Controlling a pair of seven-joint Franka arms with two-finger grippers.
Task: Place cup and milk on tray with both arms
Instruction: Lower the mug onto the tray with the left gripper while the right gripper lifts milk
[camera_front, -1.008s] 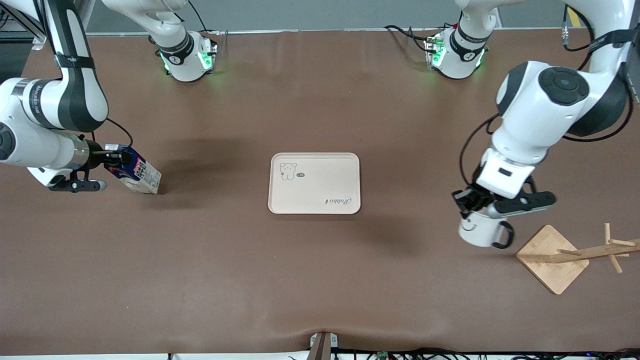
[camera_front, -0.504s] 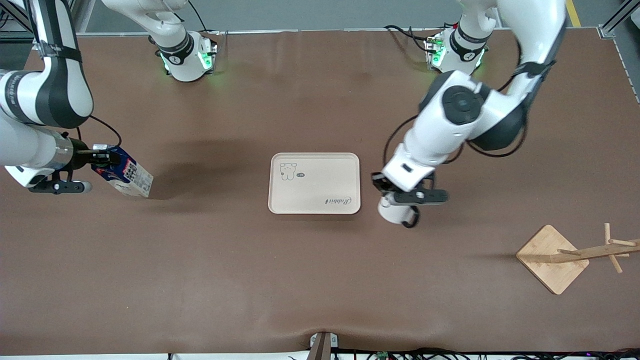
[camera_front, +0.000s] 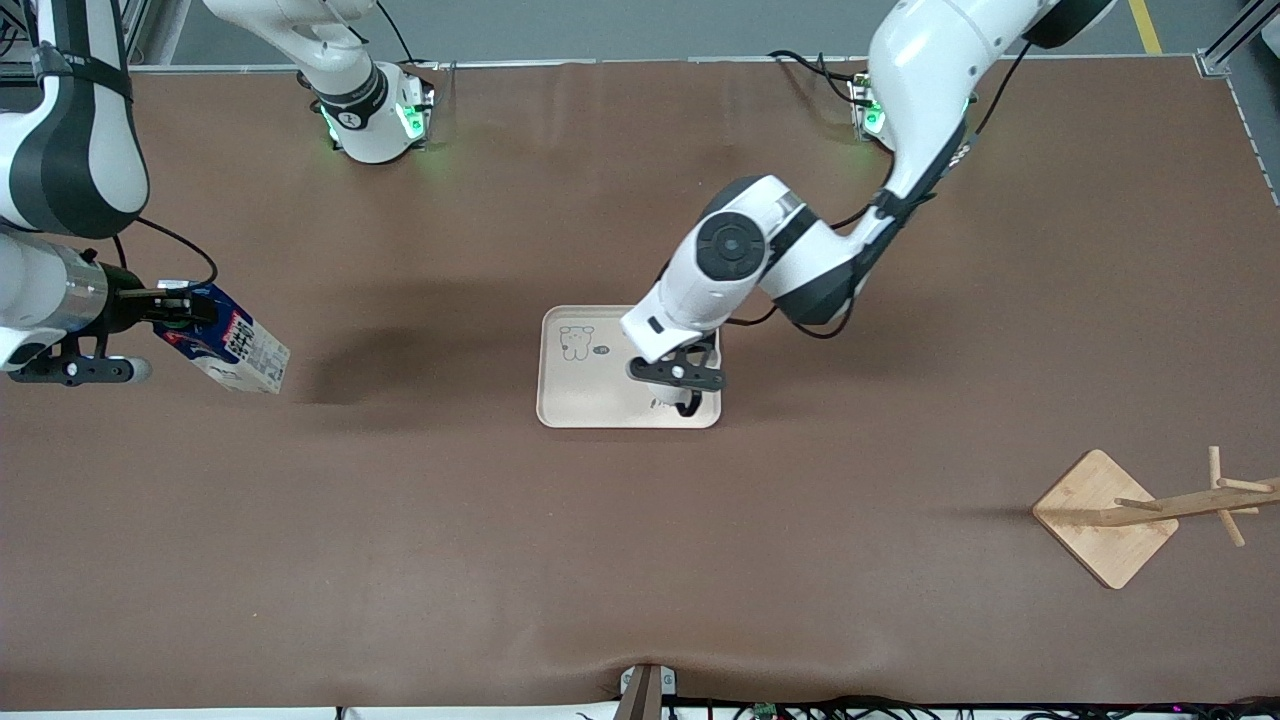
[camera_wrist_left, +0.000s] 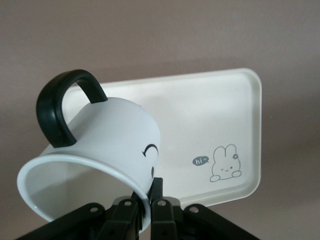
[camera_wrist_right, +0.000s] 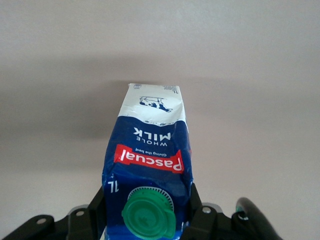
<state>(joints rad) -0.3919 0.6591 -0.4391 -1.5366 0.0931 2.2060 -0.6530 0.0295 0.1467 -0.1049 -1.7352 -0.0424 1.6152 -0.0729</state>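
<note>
The smooth white cup (camera_wrist_left: 95, 150), with its curved black handle, is clamped by the rim in the left gripper (camera_front: 676, 385) over the flat, round-cornered cream tray (camera_front: 590, 395) at centre frame; in the front view it is mostly hidden under the wrist. At the left edge of the frame, the right gripper (camera_front: 165, 310) is closed on the glossy gable-top milk (camera_front: 225, 343), held tilted above the brown table (camera_front: 640, 560). At lower right, a wooden stand (camera_front: 1105, 515) is cut off.
</note>
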